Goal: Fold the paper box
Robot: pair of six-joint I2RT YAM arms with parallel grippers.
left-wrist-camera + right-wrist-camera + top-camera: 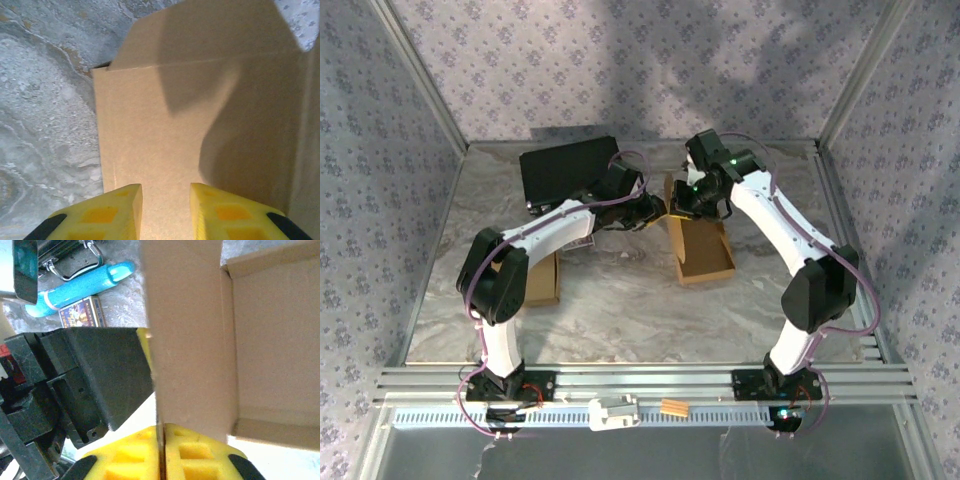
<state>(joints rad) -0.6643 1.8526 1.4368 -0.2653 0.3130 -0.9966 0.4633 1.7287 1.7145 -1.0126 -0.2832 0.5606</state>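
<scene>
The paper box is brown card, lying open on the marble table with a flap raised along its left side. In the right wrist view the box's open tray is on the right and the upright flap runs down the middle. My right gripper is shut on the thin upper edge of that flap. My left gripper meets the flap from the other side. Its yellow fingers stand apart against a flat card panel, with nothing pinched between them. My right gripper hangs just right of the left one.
A black case lies at the back left. A blue tube and a small printed packet lie near it. Another piece of cardboard sits under the left arm. A white part and an orange one rest on the front rail.
</scene>
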